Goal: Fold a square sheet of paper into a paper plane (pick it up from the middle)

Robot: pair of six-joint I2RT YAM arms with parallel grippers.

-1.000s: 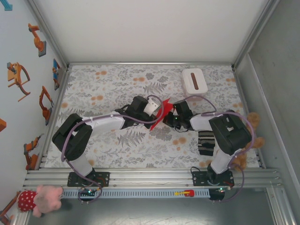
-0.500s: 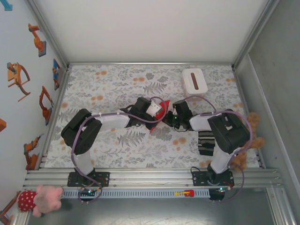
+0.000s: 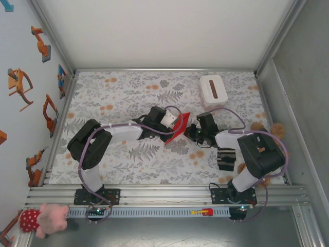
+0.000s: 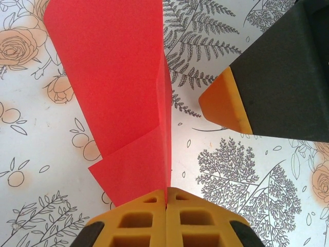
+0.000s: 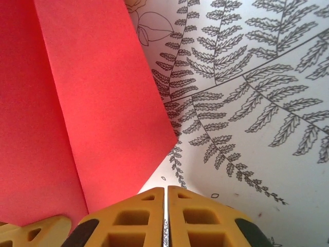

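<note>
The red square sheet of paper (image 3: pixel 178 126), folded along a centre crease, stands on edge between the two arms. My left gripper (image 3: pixel 171 123) is shut on its near end; in the left wrist view the crease of the paper (image 4: pixel 115 87) runs straight into the closed gripper (image 4: pixel 166 191). My right gripper (image 3: pixel 192 131) sits just right of the sheet, apart from it. In the right wrist view its jaws (image 5: pixel 165 191) are together with a hairline gap and nothing in it, and the paper (image 5: pixel 92 103) lies to their left.
A white box (image 3: pixel 213 89) with a dark slot lies at the back right. A dark striped block (image 3: pixel 225 157) sits beside the right arm's base. A brown plush (image 3: pixel 278 129) leans at the right wall. Flowered cloth (image 3: pixel 118 92) covers the table.
The right gripper has let go of the paper and drawn back to the right. The left gripper still holds the sheet, which now leans flatter.
</note>
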